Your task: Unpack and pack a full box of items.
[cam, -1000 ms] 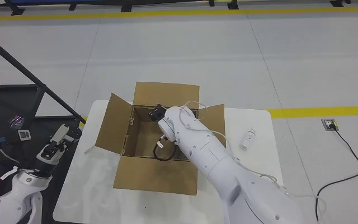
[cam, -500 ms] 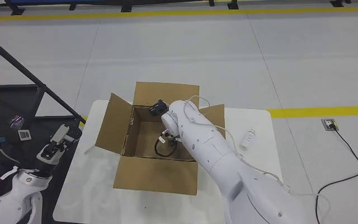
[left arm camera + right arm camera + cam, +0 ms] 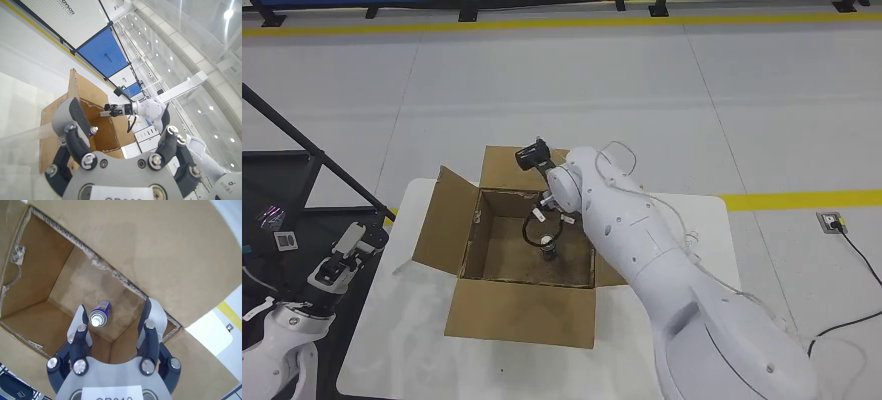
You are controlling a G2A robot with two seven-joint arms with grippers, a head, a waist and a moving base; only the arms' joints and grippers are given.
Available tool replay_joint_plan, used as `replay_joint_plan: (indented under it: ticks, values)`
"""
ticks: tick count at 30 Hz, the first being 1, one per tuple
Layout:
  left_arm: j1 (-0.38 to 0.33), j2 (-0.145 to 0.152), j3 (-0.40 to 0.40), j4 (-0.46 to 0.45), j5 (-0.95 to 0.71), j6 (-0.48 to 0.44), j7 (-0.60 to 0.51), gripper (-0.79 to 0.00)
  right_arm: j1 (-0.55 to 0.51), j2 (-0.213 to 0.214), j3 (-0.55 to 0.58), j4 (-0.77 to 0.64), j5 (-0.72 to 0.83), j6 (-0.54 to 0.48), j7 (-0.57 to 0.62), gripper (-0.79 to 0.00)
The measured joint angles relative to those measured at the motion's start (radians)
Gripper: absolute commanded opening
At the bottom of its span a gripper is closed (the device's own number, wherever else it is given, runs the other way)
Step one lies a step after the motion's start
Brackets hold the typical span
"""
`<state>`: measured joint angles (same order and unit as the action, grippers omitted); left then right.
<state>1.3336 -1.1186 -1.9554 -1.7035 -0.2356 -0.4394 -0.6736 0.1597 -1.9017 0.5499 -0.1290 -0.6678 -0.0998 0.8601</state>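
Top view, box: The open cardboard box [image 3: 521, 316] sits on the white table [image 3: 392, 330] with its flaps spread.
Top view, task item: A spray can [image 3: 550, 250] stands upright on the box floor, toward the right wall, with nothing touching it.
Top view, right arm: The right arm [image 3: 622, 220] reaches over the box, and its wrist is above the far flap.
Top view, left gripper: The left gripper [image 3: 350, 247] is parked off the table's left edge, well apart from the box.
Left wrist view: The left gripper [image 3: 121, 113] has its fingers spread wide and carries nothing. Beyond it, the right gripper [image 3: 105, 112] hangs level with the box rim, and the can [image 3: 93, 130] is below it inside.
Right wrist view: The right gripper [image 3: 115, 311] is splayed open and empty. The can [image 3: 100, 313] is well below it, away from the corners of the box [image 3: 151, 247].
Change from earlier frames: One second ago the right arm was sunk low in the box. It has since risen and swung toward the far side.
Meaning for the task: The can appears to have been set down and released, so this placement looks complete.
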Motion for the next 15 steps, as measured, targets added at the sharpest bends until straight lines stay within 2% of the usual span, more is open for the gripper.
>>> replay_joint_plan:
  ticks: [7,11,15]
  values:
    - [0.000,0.000,0.000,0.000,0.000,0.000,0.000,0.000,0.075,0.054,0.043,0.135,0.062,-0.020,-0.097,-0.231]
    - [0.000,0.000,0.000,0.000,0.000,0.000,0.000,0.000,0.073,0.126,0.069,0.129,0.114,-0.040,-0.121,-0.256]
    - [0.000,0.000,0.000,0.000,0.000,0.000,0.000,0.000,0.068,0.189,0.086,0.129,0.147,-0.095,-0.146,-0.222]
